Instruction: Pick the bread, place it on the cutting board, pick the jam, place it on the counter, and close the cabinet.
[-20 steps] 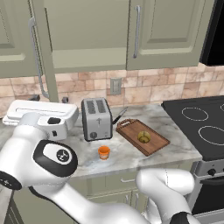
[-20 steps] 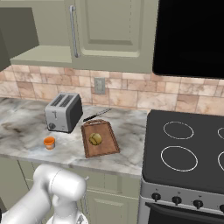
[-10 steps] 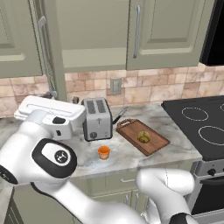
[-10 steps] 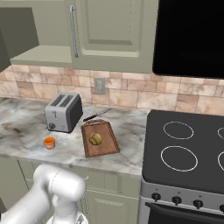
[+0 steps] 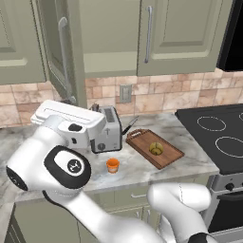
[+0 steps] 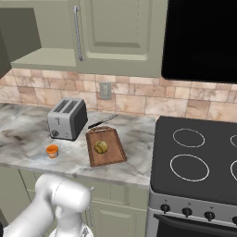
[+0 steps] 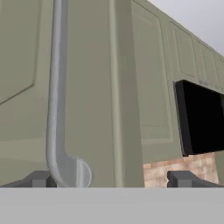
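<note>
Arm has swung rightward since earlier frame, open claw (image 7: pixel 111 181) empty against cabinet (image 7: pixel 87 87) door, handle (image 7: pixel 57 96) at frame left.

An olive-green cabinet (image 5: pixel 185 35) with silver bar handles (image 5: pixel 149 33) is shown above tan and pink backsplash tiles (image 6: pixel 139 99) and a grey-and-white marbled surface (image 6: pixel 28 139) veined in brown, on which are seen an orange jam (image 5: pixel 112 165), a golden-yellow bread (image 6: pixel 101 147), a reddish-brown cutting board (image 6: pixel 113 155), a silver toaster (image 6: pixel 67 119) and a black stove (image 6: pixel 199 159).
</note>
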### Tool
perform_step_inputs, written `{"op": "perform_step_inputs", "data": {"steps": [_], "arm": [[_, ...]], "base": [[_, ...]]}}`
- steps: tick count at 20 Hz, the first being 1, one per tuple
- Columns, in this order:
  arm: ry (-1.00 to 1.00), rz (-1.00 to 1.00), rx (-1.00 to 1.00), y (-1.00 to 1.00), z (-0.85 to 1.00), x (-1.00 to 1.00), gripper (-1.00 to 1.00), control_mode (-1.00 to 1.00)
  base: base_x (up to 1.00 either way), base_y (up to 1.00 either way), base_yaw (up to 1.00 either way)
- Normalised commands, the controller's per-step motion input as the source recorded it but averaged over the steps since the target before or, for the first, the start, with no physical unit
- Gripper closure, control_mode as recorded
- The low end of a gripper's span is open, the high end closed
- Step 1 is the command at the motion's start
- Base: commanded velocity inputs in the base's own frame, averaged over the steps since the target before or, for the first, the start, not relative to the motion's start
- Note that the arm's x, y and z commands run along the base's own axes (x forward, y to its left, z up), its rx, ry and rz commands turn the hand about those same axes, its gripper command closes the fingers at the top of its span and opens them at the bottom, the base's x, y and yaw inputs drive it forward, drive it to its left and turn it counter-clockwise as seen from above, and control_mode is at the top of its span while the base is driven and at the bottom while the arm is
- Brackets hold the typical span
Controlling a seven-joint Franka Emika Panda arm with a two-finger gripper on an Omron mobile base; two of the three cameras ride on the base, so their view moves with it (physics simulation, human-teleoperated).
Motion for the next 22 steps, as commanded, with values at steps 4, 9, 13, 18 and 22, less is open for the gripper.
{"op": "perform_step_inputs", "data": {"steps": [4,9,13,18,22], "arm": [[0.00,-0.08,0.00,-0.34,0.00,0.06,-1.00,-1.00],[0.00,-0.08,0.00,-0.33,0.00,0.05,-1.00,-1.00],[0.00,-0.08,0.00,-0.30,0.00,0.07,-1.00,-1.00],[-0.01,-0.10,0.00,-0.28,0.00,0.08,-1.00,-1.00],[0.00,-0.11,0.00,-0.26,0.00,0.08,-1.00,-1.00]], "base": [[0.00,0.00,0.00],[0.00,0.00,0.00],[0.00,0.00,0.00],[0.00,0.00,0.00],[0.00,0.00,0.00]]}}
